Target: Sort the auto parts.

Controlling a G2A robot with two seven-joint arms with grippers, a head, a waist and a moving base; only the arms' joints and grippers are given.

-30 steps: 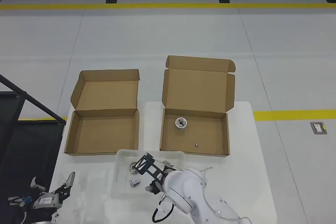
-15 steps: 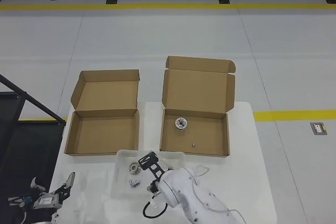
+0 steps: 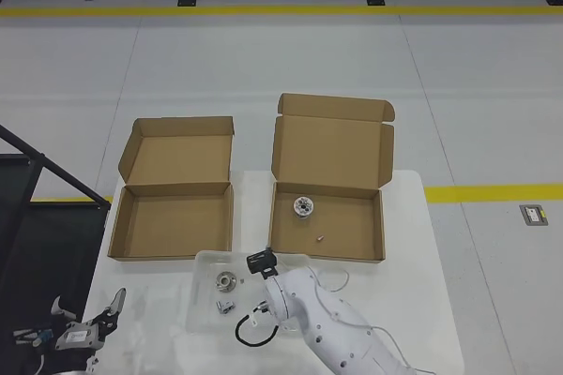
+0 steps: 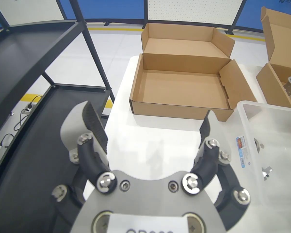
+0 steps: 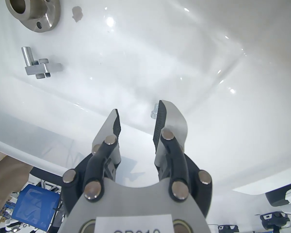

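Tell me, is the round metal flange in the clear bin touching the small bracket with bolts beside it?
Apart. The right wrist view shows a plain strip of bare floor of the bin between the flange and the bracket.

Entry to the clear plastic bin (image 3: 206, 321) is possible from above only, as its walls close all sides. Its left half is occupied by a grey metal flange with bolt holes (image 5: 32, 2) and, nearer, a small metal bracket with a bolt through it (image 5: 37, 67). Bare floor lies between the two. A small silver bolt (image 5: 154, 112) lies just beside one finger of the right gripper (image 5: 138, 112).

The left brown cardboard box (image 3: 174, 225) presents a bare floor, bounded on the far side by its opened lid. In the right brown cardboard box (image 3: 352, 234), a round metal part (image 3: 303, 205) and a small screw (image 3: 322, 239) occupy the left half.

A black metal rack (image 4: 26, 73) stands left of the white table (image 3: 413, 281).
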